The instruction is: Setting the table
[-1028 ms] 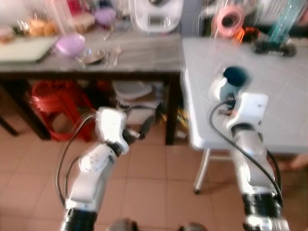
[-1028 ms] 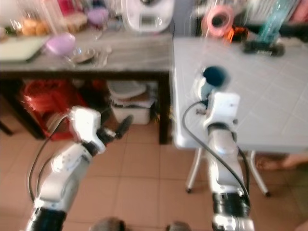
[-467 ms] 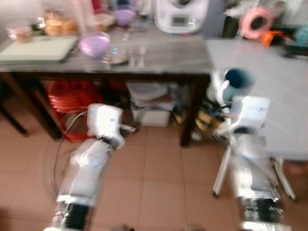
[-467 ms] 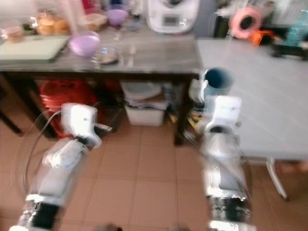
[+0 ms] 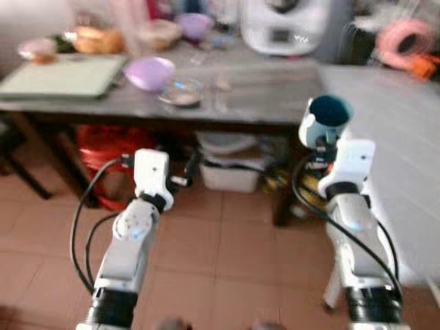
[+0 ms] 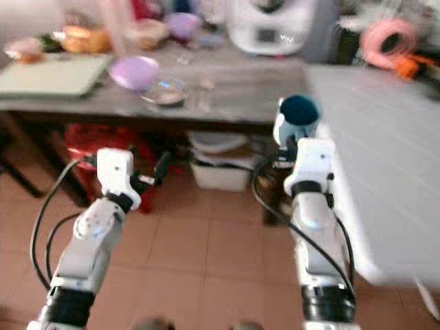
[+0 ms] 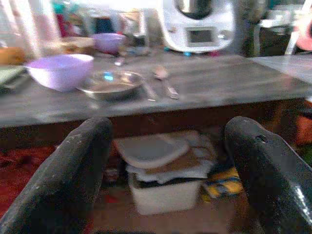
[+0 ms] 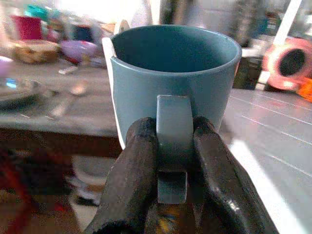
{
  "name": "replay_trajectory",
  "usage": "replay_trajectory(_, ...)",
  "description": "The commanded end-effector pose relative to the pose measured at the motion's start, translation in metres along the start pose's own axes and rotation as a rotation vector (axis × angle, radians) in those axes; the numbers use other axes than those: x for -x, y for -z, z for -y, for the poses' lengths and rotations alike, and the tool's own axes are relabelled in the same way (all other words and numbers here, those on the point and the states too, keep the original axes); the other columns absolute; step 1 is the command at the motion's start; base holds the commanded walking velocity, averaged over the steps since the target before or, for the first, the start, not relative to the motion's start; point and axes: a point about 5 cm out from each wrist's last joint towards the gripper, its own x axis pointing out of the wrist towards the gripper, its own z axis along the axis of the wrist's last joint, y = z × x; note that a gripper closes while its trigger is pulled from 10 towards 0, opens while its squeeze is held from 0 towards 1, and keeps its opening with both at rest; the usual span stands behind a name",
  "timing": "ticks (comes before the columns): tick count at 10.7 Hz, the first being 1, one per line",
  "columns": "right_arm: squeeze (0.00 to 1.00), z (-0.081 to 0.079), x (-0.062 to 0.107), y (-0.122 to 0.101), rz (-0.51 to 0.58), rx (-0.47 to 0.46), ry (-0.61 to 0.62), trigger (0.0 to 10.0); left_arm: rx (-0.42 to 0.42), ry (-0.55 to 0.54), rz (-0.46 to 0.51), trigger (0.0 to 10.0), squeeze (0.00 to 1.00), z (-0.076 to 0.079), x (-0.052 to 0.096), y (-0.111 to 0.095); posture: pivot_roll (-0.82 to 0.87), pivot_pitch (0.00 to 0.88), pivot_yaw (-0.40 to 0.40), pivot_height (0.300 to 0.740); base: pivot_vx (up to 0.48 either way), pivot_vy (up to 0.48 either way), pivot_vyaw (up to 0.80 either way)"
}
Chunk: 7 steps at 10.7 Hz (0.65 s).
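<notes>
A teal mug [image 5: 326, 118] is held upright in the air by its handle [image 8: 171, 127], with my right gripper [image 8: 172, 146] shut on that handle, near the corner between the wooden table and the white tiled table [image 5: 405, 130]. My left gripper [image 7: 168, 165] is open and empty, held low in front of the dark wooden table [image 5: 254, 93], fingers pointing at the space under it. On the wooden table lie a purple bowl [image 5: 152, 71], a glass dish [image 5: 181, 91] and a spoon [image 7: 164, 79].
A white kitchen appliance [image 5: 285, 26], a green cutting board [image 5: 65, 74], food bowls and another purple bowl [image 5: 194, 25] stand on the wooden table. Beneath it are a red stool [image 5: 103, 148] and a white bin with plates [image 5: 230, 168]. Pink tape roll [image 5: 402, 41] lies on the white table.
The camera has swung left, so the whole scene shifted right. The mug stays in the right gripper. The left gripper stays open and low.
</notes>
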Motion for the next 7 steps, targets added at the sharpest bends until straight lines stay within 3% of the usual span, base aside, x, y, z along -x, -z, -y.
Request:
replay_trajectory(1, 0.0, -0.0135, -0.0023, -0.0107, 0.05, 0.001, -0.059, 10.0, -0.024, -0.026, -0.003, 10.0, 0.0, -0.0058, -0.0004, 0.0001, -0.06, 0.0, 0.033, 0.74, 0.428, 0.0, 0.0)
replay_trajectory(3, 0.0, -0.0177, -0.0001, -0.0116, 0.063, 0.013, -0.089, 10.0, -0.022, -0.041, -0.004, 10.0, 0.0, -0.006, -0.0007, 0.001, -0.06, 0.0, 0.029, 0.74, 0.429, 0.0, 0.55)
replay_trajectory(7, 0.0, -0.0143, -0.0023, -0.0103, 0.053, 0.017, -0.064, 10.0, -0.011, -0.014, 0.01, 10.0, 0.0, 0.0002, -0.0011, 0.0016, -0.07, 0.0, 0.026, 0.74, 0.48, 0.0, 0.0)
